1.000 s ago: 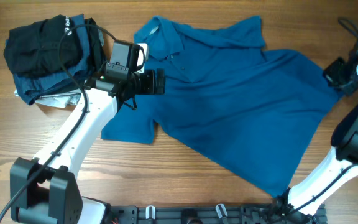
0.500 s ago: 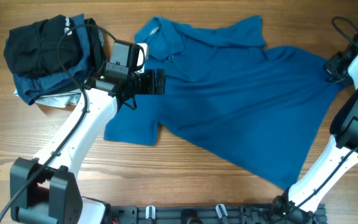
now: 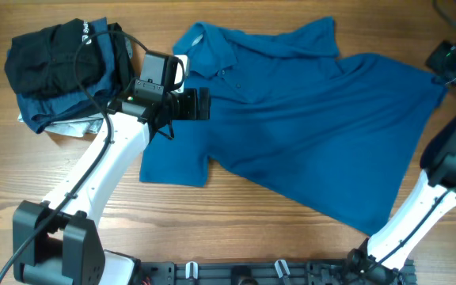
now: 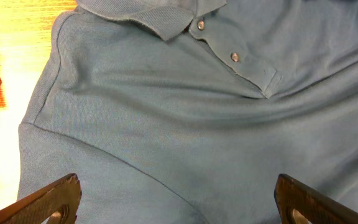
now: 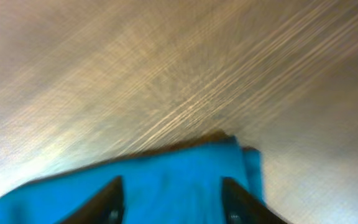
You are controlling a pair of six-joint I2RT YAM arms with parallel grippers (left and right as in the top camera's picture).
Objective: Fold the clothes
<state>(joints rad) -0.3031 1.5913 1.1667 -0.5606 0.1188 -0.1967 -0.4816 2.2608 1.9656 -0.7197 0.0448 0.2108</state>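
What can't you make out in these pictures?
- Overhead: the right tool sits at the frame's edge, partly cut off.
- Right wrist: motion blur; whether the blue polo shirt touches the fingers is unclear.
- Overhead: the left arm covers part of the shirt's shoulder.
- Overhead: the black garment's white logo is too small to read.

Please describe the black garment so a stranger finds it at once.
On the wooden table, left of the blue polo shirt, lies a pile of clothes. The black garment tops it; only it bears a small white logo.
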